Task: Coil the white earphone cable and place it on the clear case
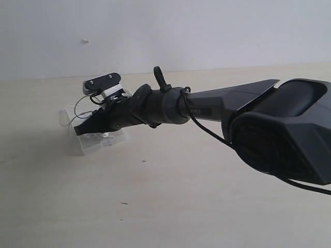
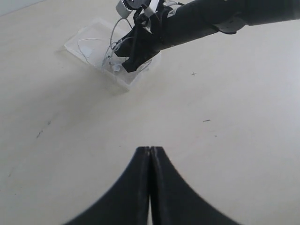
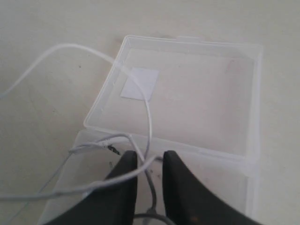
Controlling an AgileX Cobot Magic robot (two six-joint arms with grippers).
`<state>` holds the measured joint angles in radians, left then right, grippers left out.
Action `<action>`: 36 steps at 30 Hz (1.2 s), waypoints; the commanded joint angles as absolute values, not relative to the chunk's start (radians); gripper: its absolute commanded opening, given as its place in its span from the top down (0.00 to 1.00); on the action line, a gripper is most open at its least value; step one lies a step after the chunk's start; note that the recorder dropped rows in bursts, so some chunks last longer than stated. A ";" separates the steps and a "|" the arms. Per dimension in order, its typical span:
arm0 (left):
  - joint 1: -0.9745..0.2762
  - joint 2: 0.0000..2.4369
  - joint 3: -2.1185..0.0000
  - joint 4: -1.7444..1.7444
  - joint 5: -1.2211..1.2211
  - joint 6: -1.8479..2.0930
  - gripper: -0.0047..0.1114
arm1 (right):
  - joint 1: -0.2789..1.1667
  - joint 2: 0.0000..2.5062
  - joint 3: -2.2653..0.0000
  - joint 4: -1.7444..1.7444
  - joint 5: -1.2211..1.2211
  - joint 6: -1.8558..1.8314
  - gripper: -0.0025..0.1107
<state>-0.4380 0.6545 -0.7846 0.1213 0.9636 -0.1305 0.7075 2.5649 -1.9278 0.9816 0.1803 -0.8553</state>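
Exterior view shows a pale, bare-looking surface [image 1: 181, 206] running back to a white wall [image 1: 155, 31]. The right arm [image 1: 217, 111], dark and bulky, reaches from the right edge across the middle to the far left, with a thick black robot cable [image 1: 207, 126] looped along it and a small wrist camera [image 1: 102, 81] mounted near its end.

The clear case [image 1: 95, 142] lies on the surface at the far left, directly under the tip of that arm. In the right wrist view the clear case [image 3: 187, 93] is spread flat in two hinged halves, and the right hand [image 3: 149, 157] hangs just over the half nearer the arm. Its two fingers stand slightly apart with a narrow gap between them. Strands of the white earphone cable [image 3: 150, 117] pass through and across that gap; the gap looks wider than the wire, and whether the fingers touch it I cannot tell.

The left hand [image 2: 150, 150] hovers over bare surface, near and well apart from the case, its fingers pressed together with nothing between them.

The white earphone cable [image 2: 114, 33] lies in loose loops, partly on the clear case [image 2: 89, 40] and partly spilling onto the surface beside it. One strand arcs in from the surface, crosses the case wall and runs down to the right hand [image 2: 129, 65].

A small white label [image 3: 139, 84] sits inside the farther half, touched at its corner by the passing strand.
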 commanded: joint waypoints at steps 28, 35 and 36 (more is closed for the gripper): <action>-0.438 0.650 -0.777 0.128 0.914 -0.134 0.96 | 0.701 2.508 -1.922 0.687 0.281 -0.625 0.36; -0.438 0.650 -0.777 0.128 0.906 -0.134 0.96 | 0.701 2.489 -1.939 0.322 0.389 -0.328 0.36; -0.438 0.650 -0.777 0.128 0.902 -0.134 0.96 | 0.701 2.490 -1.952 0.292 0.410 -0.305 0.36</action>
